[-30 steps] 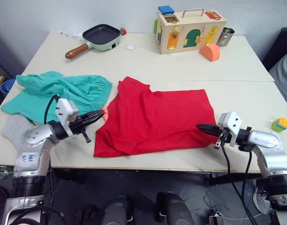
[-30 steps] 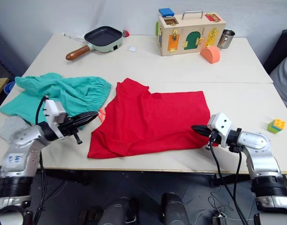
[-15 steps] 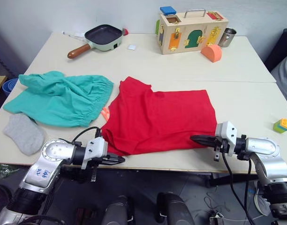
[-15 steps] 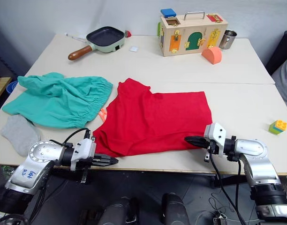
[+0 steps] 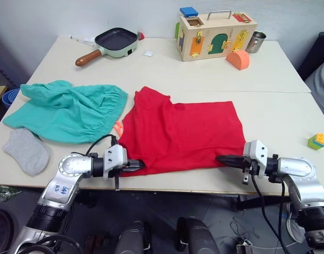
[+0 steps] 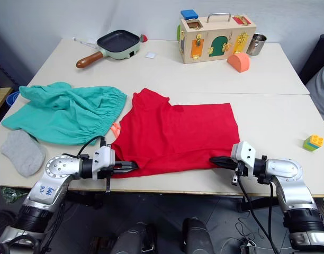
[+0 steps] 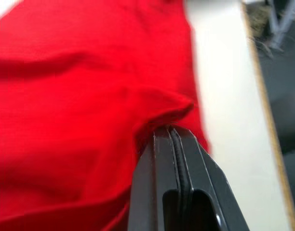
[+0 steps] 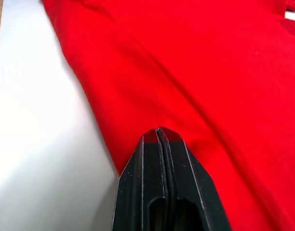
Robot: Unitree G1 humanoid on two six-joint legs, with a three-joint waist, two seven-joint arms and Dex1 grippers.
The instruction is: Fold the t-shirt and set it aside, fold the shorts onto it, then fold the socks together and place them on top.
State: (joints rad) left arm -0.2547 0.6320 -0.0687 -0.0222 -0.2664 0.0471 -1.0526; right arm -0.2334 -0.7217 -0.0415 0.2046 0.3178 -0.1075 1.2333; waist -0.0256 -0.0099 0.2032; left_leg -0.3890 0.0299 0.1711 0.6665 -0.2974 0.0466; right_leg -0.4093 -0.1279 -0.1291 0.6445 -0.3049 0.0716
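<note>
Red cloth, soft and creased, spreads mid-table: the shirt (image 5: pixel 180 132) lies flat for folding; teal shorts (image 5: pixel 66 110), thin and crinkly, wait to its left, a grey knit sock (image 5: pixel 27 151) nearer; left gripper (image 5: pixel 140 165) and right gripper (image 5: pixel 220 158) each touch its near hem, jaws closed on nothing, likely to lift the edge.

Since a second ago we've swung the left pincer (image 5: pixel 140 165) from up beside the shorts (image 5: pixel 66 110) down to the t-shirt (image 5: pixel 183 132) near-left hem, now nudged. Right pincer (image 5: pixel 221 159) crept in to the near-right hem; both sets of fingers pressed together.
</note>
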